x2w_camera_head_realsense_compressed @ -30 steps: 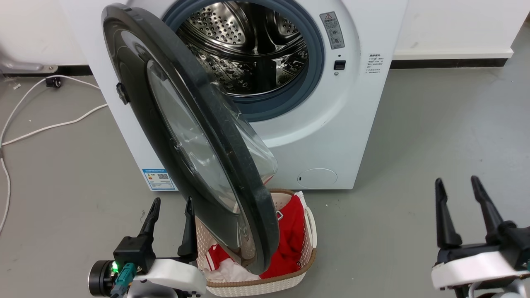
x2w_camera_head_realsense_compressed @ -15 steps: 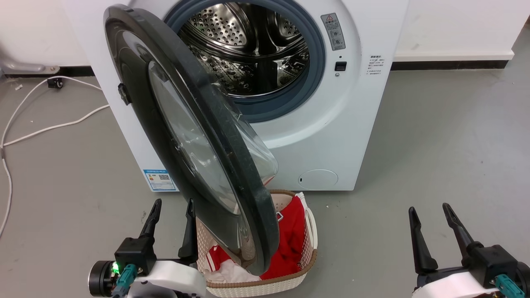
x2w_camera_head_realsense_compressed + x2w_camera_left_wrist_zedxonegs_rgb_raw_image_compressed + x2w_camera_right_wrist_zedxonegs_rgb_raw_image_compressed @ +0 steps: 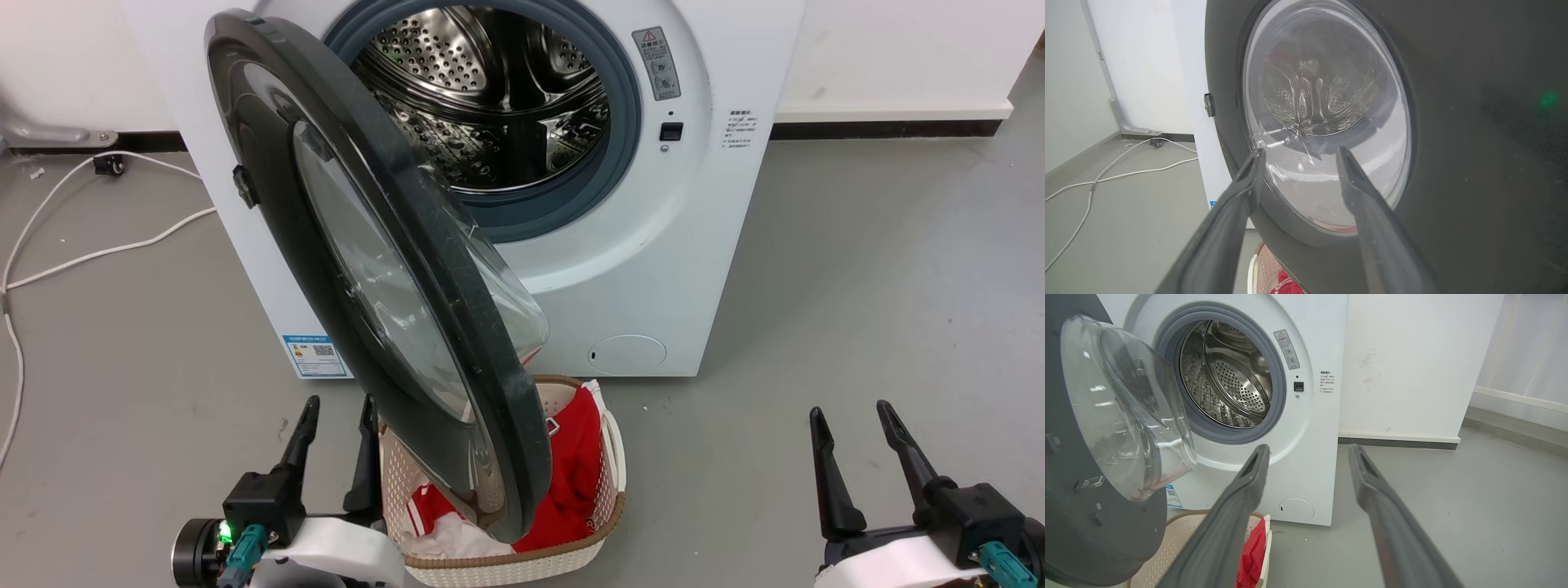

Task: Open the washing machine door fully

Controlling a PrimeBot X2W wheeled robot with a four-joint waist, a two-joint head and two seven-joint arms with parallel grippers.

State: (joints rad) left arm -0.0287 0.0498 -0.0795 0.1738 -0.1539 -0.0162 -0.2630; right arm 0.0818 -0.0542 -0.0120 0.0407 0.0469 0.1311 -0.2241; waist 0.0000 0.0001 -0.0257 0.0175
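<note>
The washing machine door (image 3: 457, 343) is a round glossy black disc with a clear bulging glass bowl. It stands swung out from the white washing machine (image 3: 653, 269), hinged on the machine's left, and its free edge hangs over a basket. The steel drum (image 3: 490, 90) is exposed. My left gripper (image 3: 338, 405) is open at the lower left, just left of the door's lower edge. In the left wrist view its fingers (image 3: 1249, 179) point at the door's outer face (image 3: 1453, 122), close to it. My right gripper (image 3: 851, 411) is open at the lower right, well apart from the machine (image 3: 1314, 416) and the door (image 3: 1106, 522).
A pale woven laundry basket (image 3: 608, 514) holding red and white clothes stands on the floor under the door. A white cable (image 3: 98, 249) lies on the grey floor at the left. A white wall with dark skirting (image 3: 882, 124) runs behind.
My right gripper has dropped lower and moved left in the head view. My left gripper has stayed in place. The door stands as before.
</note>
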